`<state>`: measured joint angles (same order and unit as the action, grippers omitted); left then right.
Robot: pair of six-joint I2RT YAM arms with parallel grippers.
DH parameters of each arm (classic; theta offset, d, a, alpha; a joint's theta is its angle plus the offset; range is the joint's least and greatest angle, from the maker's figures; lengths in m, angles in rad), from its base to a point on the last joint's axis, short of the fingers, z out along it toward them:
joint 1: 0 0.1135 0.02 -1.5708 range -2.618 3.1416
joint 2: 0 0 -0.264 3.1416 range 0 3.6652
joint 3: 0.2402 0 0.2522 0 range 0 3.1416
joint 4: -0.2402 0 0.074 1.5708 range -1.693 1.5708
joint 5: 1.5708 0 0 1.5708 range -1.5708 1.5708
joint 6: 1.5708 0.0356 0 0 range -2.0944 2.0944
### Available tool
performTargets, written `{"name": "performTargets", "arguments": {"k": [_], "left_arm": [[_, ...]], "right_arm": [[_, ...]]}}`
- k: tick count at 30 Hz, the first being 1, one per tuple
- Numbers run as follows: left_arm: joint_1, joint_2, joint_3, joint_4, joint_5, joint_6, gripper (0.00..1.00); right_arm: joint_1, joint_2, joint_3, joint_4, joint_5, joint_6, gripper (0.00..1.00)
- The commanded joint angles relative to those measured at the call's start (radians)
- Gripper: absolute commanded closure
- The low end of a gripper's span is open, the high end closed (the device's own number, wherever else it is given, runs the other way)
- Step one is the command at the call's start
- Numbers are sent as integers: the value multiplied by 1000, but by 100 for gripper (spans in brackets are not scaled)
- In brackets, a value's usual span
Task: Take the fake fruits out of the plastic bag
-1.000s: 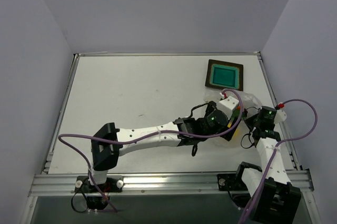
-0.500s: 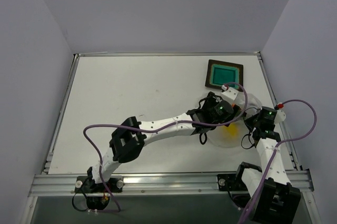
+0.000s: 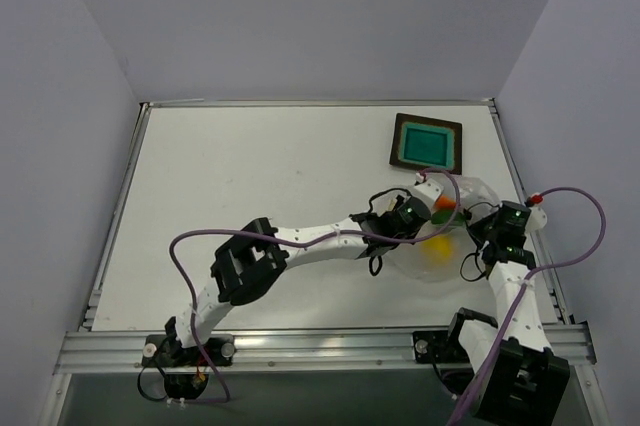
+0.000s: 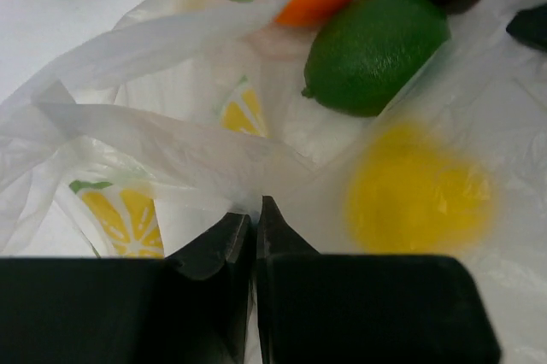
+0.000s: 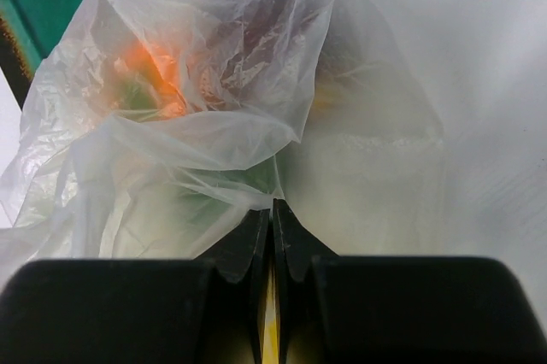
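The left gripper (image 4: 255, 210) is closed, pinching a fold of the plastic bag (image 4: 162, 146). The right gripper (image 5: 272, 210) is closed on the bag's other side. I think 2 pinches help pull it open. The green fruit (image 4: 376, 48), lemon (image 4: 419, 186) and orange fruit (image 4: 323, 3) lie in the bag, near the tray (image 3: 428, 143).

From above and behind we look down on the whole bench (image 3: 250, 176); both wrist cameras sit close against one plastic bag (image 4: 171, 142).
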<state>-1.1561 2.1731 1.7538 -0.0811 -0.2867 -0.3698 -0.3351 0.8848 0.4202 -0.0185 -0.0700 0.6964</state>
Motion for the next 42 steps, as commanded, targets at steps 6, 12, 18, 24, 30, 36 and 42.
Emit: {"name": "performTargets", "arguments": {"k": [6,12,18,24,30,36,42], "left_arm": [[-5,-277,-379,331,152,-29,98],[-27,-354,-516,470,173,-54,98],[12,-319,-427,423,176,-20,98],[125,-237,-252,356,241,-21,98],[142,-207,-163,323,287,0,98],[142,-210,-177,343,325,-6,98],[142,-240,-169,336,350,34,98]], "right_arm": [[-38,26,106,-23,-77,-23,83],[19,-6,109,-24,-67,-23,37],[85,-44,135,-8,-123,1,26],[202,-196,322,-112,67,3,21],[205,-216,468,-175,40,-49,16],[240,-83,529,-170,-139,-107,59],[468,3,477,-121,45,-63,68]]}}
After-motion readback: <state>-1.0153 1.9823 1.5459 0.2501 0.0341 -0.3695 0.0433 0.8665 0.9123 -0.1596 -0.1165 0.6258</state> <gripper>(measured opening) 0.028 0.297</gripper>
